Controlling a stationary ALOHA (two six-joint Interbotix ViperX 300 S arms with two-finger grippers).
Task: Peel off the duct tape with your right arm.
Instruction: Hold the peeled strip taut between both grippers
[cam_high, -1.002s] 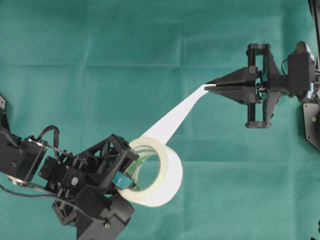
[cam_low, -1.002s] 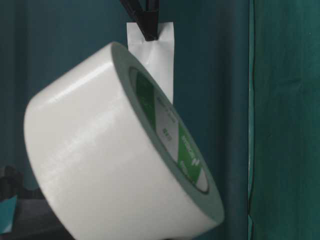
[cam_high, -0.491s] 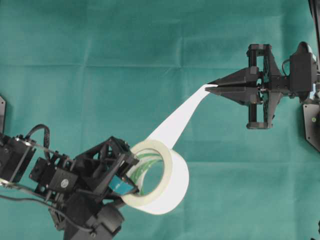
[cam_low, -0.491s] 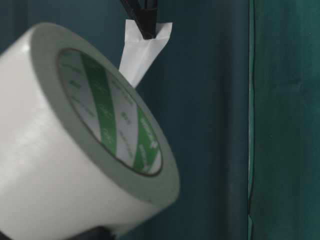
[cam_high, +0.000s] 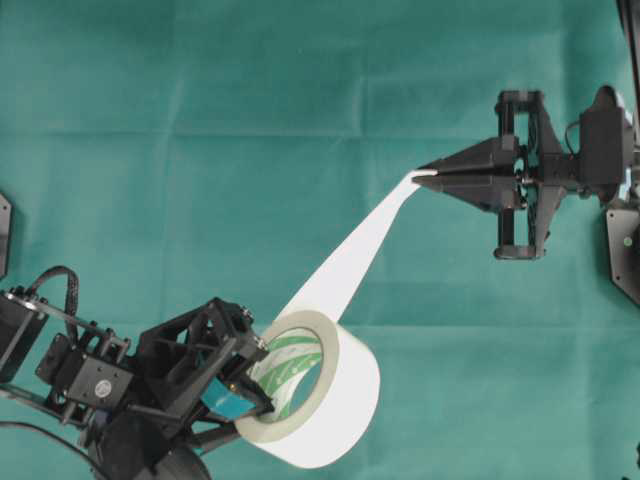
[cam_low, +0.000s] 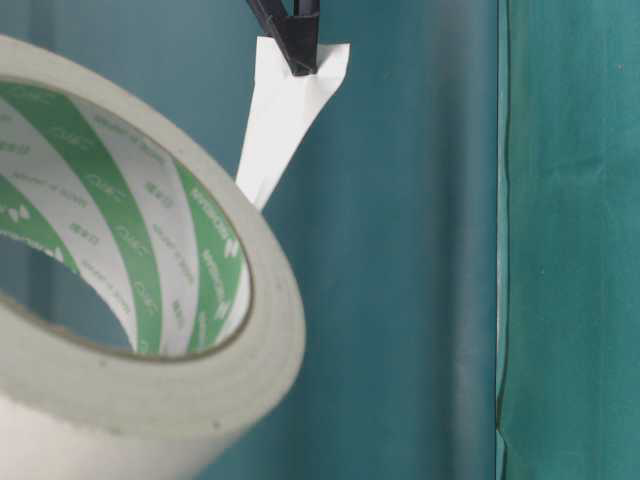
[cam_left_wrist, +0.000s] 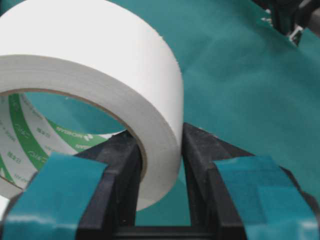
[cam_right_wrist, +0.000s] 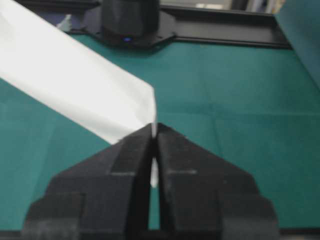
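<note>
Two arms, one strip: the strip (cam_high: 345, 270) runs taut from the duct tape (cam_high: 320, 400), lower left, up-right to the right arm (cam_high: 560, 170).
Right fingers (cam_high: 425, 176): pressed together on the strip's end.
Left fingers (cam_left_wrist: 150, 195): clamping the roll's wall above the green bench (cam_high: 200, 120).
Containers: none seen.

Your right gripper (cam_high: 418, 177) has plain black, pointed fingers. Your left gripper (cam_left_wrist: 159, 165) wears teal-blue patches on its black fingers (cam_left_wrist: 250, 195), and a black cable (cam_high: 55, 283) loops behind it.

A robotics lab: two black arms (cam_high: 150, 385) over green cloth (cam_high: 200, 150)
</note>
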